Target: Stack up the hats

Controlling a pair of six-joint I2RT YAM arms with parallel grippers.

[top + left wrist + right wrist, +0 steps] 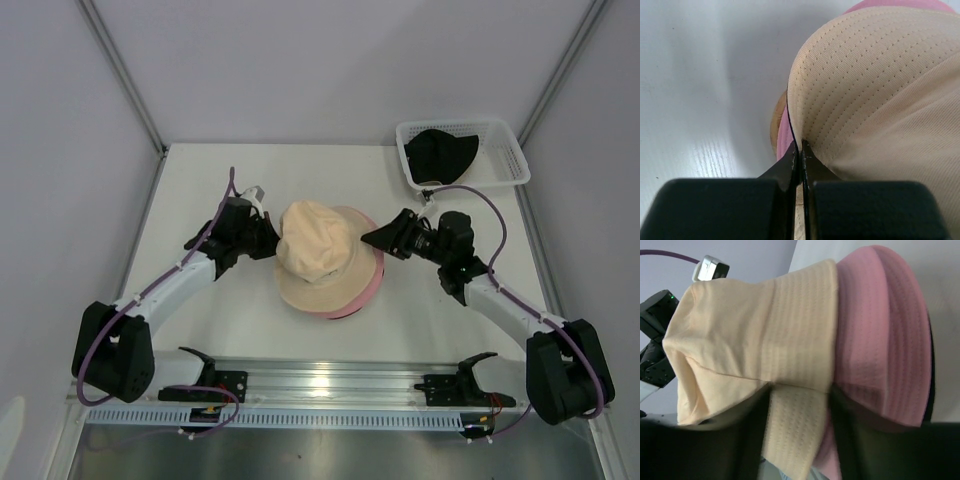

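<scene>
The beige hat sat over the pink hat on the worktop, left of the basket and nearer the arms. The basket held a black hat. We saw the left jaws clenched on the beige brim on the side away from the basket. The right jaws stood released on the basket side. Only the right wrist view showed the brim lying loose between them.
</scene>
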